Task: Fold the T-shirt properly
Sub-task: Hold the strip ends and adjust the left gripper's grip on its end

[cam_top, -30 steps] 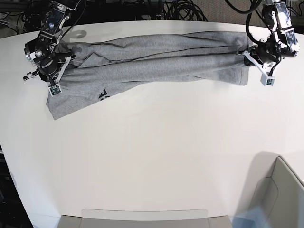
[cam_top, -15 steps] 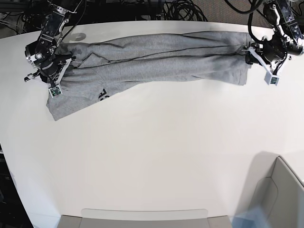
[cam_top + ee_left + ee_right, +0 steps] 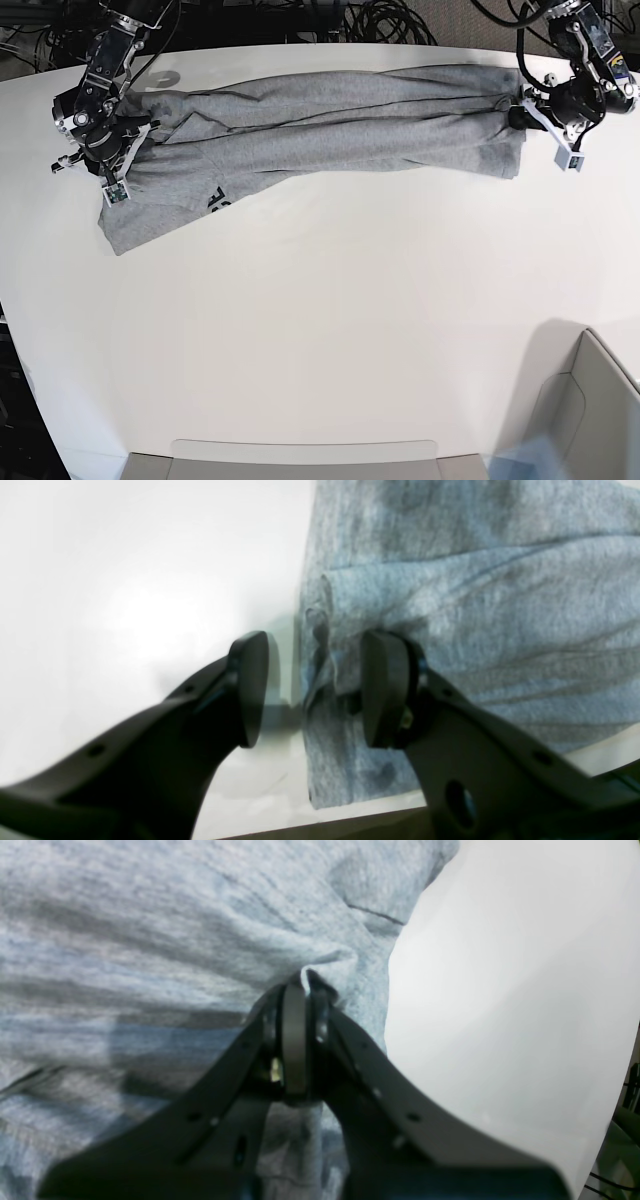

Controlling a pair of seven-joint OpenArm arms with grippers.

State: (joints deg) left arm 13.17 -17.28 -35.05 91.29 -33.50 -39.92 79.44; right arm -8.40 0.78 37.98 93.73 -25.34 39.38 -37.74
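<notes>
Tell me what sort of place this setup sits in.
Most likely a robotics lab or test bench. A plain white table carries only the T-shirt, worked by two arms, the left gripper and right gripper, and a tangle of black cables lies behind the far edge.

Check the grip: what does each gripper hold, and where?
Right gripper is shut on a pinched fold at the T-shirt edge. Left gripper is open, straddling the shirt's other edge, holding nothing.

There is one T-shirt [image 3: 320, 125] on the one desk [image 3: 330, 320]. There are two end effectors, one at each end of the T-shirt: the left end effector [image 3: 522, 108] and the right end effector [image 3: 128, 135].
</notes>
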